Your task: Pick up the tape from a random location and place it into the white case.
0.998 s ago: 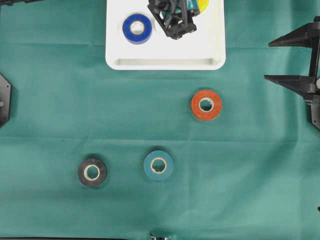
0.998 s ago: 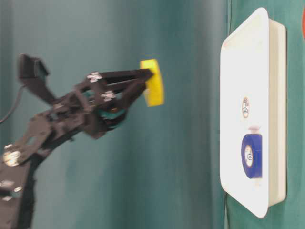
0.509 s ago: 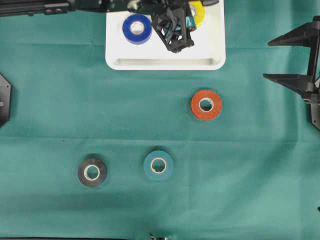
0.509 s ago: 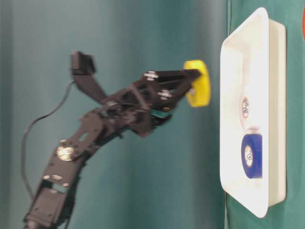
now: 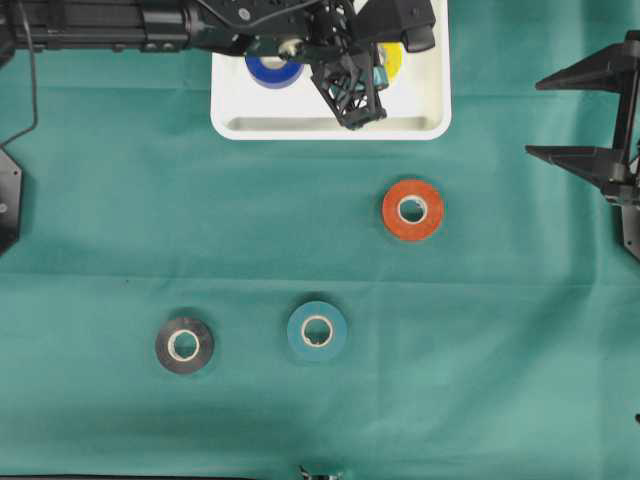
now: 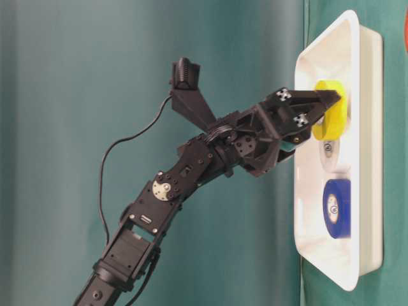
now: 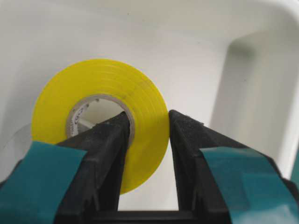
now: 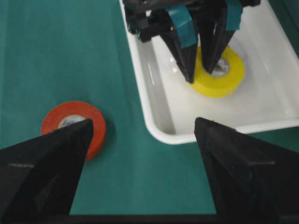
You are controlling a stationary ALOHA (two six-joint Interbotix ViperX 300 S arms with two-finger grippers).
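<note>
Left pincer lowered into white case, clamped on yellow tape, right pincer spread wide

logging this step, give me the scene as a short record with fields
left gripper: jaws shut on the yellow tape, one finger through its core, one outside
yellow tape: inside the white case, low over its floor; contact cannot be told
blue tape: lying in the case
right gripper: jaws open, holding nothing, off to the side
on the cloth: red tape, teal tape, black tape, all flat and apart
</note>
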